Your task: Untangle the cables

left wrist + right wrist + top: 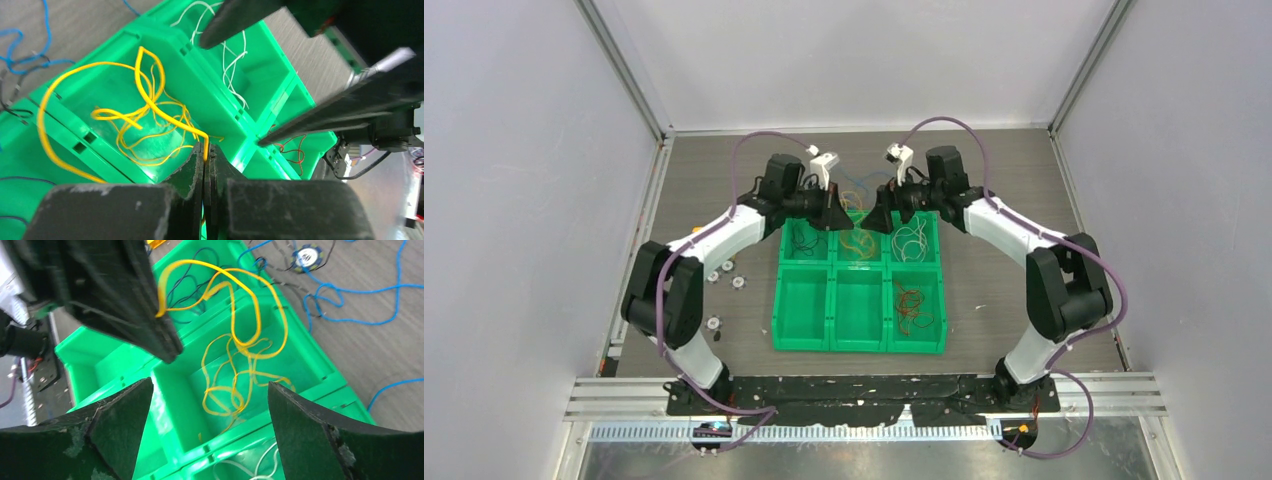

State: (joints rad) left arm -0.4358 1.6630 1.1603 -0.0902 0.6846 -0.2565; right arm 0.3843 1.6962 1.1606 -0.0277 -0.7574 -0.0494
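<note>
My left gripper (205, 150) is shut on a thin yellow cable (150, 102) and holds it above the back middle compartment of the green tray (832, 325). The cable's loops hang into that compartment, where more yellow cables (235, 385) lie. My right gripper (210, 385) is open and empty, just right of the left one, over the same compartment. In the top view both grippers (836, 215) (880, 215) meet above the tray's back row. White cables (911, 240) lie in the back right compartment, red ones (914, 305) in the front right, black ones (804, 240) in the back left.
Loose blue cables (350, 320) and some black ones lie tangled on the table behind the tray, around a small round disc (306, 254). Small white discs (724, 272) lie on the table left of the tray. Walls close in the workspace.
</note>
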